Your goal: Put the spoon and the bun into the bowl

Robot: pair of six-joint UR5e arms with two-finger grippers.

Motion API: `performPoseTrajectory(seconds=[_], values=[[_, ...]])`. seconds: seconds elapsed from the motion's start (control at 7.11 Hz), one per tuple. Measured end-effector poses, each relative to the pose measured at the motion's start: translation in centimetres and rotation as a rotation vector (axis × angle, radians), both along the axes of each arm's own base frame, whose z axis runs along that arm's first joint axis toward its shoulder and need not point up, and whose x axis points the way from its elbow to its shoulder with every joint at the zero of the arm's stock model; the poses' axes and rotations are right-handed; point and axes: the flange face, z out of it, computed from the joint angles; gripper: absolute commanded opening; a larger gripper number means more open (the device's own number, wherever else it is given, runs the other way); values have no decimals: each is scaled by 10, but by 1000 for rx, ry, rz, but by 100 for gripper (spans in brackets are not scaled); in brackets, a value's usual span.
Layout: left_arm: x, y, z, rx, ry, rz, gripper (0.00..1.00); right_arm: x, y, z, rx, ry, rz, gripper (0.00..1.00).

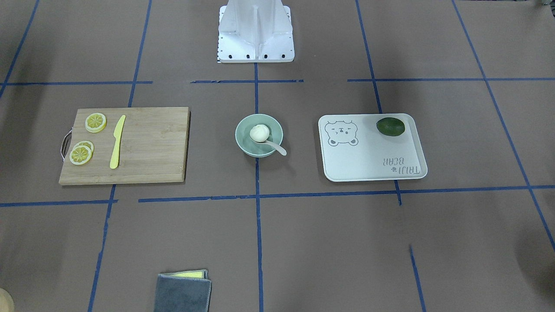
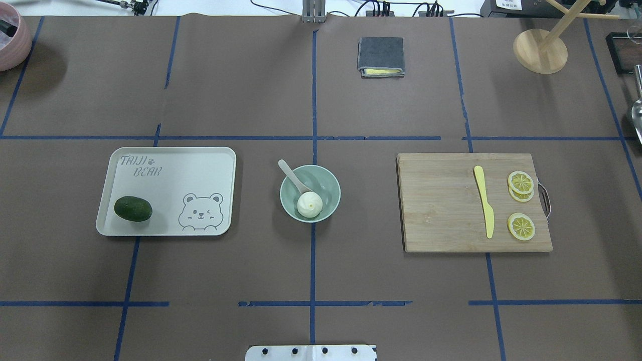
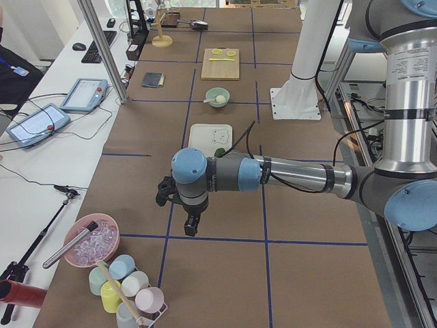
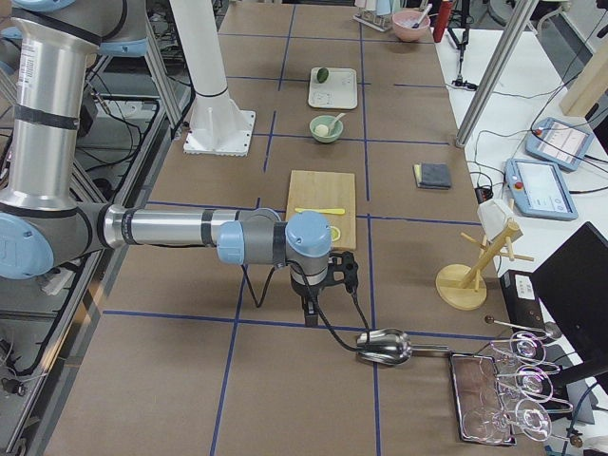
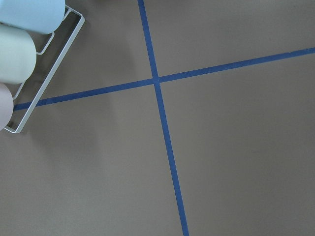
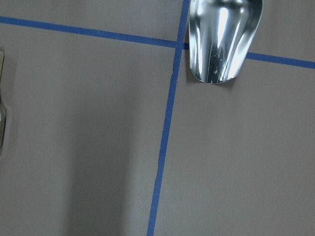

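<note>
The pale mint-green bowl [image 1: 256, 150] [image 2: 326, 184] stands at the table's middle. The white bun [image 1: 259, 133] [image 2: 309, 204] lies inside it. The beige spoon [image 1: 276, 147] [image 2: 292, 175] rests in the bowl with its scoop under the bun and its handle out over the rim. Both grippers are far from the bowl and show only in the side views. The left gripper [image 3: 191, 225] hangs over the table's left end. The right gripper [image 4: 309, 310] hangs over the right end near a metal scoop. I cannot tell whether either is open or shut.
A white bear-print tray [image 2: 195, 165] holds a dark green avocado [image 2: 133, 208]. A wooden cutting board [image 2: 441, 210] carries a yellow knife [image 2: 484, 206] and lemon slices [image 2: 520, 225]. A folded grey cloth [image 2: 380, 56], a metal scoop [image 4: 384, 348], a cup rack [image 3: 126, 287] and a wooden stand [image 2: 540, 50] sit at the edges.
</note>
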Motion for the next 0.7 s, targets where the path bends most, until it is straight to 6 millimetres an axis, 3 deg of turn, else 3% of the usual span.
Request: performPoseTrajectory(seconds=[0.7], values=[[1, -1, 0, 0, -1, 1, 100, -1, 4, 0, -5, -13, 0, 100]])
